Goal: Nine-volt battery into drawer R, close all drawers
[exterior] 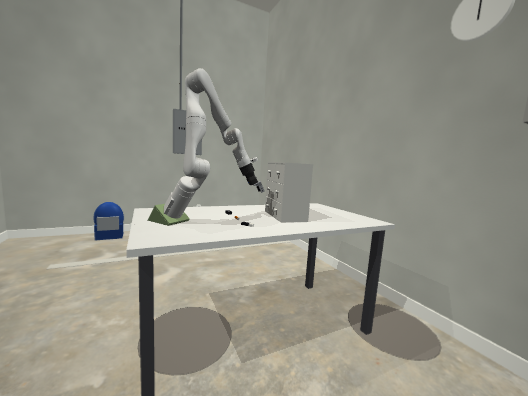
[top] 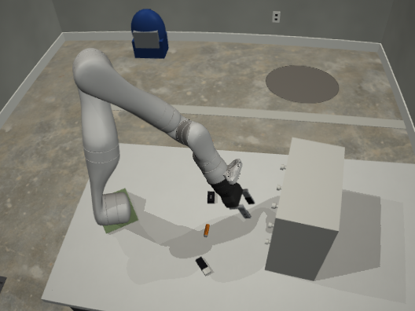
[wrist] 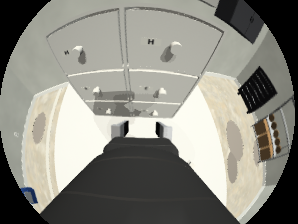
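The small chest [top: 308, 206] stands at the right of the table, a tall pale box with white knobs [top: 274, 205] on its left face. In the wrist view its front [wrist: 136, 56] fills the top, with all visible drawers shut; the upper right drawer's letter reads H. My gripper [top: 245, 205] is open and empty, in the air a short way in front of the knobs, pointing at the chest. It also shows in the wrist view [wrist: 141, 127]. A black block with a white end [top: 204, 266] and a black block [top: 211, 197] lie on the table; I cannot tell which is the nine-volt battery.
An orange cylinder [top: 207, 230] lies on the table between the two black blocks. The arm's green base [top: 119, 212] sits at the table's left. The table edge runs close behind and to the right of the chest.
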Available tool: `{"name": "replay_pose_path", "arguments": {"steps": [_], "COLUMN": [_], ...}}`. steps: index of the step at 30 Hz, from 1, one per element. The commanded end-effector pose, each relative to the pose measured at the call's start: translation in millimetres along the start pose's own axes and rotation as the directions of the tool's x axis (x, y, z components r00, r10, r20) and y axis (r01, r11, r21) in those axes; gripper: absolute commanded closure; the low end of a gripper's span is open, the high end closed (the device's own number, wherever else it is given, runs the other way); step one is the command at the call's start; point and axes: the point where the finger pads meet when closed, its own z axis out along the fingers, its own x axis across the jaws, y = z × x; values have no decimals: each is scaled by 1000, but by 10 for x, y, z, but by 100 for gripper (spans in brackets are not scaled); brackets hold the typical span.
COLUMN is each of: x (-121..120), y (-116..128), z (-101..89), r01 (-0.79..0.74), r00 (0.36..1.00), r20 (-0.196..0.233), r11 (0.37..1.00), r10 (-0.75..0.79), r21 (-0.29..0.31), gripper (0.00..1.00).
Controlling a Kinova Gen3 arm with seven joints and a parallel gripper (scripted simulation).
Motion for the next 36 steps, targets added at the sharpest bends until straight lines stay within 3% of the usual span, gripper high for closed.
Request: {"name": "replay_pose_path", "arguments": {"steps": [1,36], "x": [-39,-33], "y": [-15,40], "z": [-29,-412], "r01": [-7,-1], "r00": [1000,1000], "r20": [17,17], "r11": [1000,958], "r10": [7,6], "r21": [-14,-287], "gripper": [0,0]}}
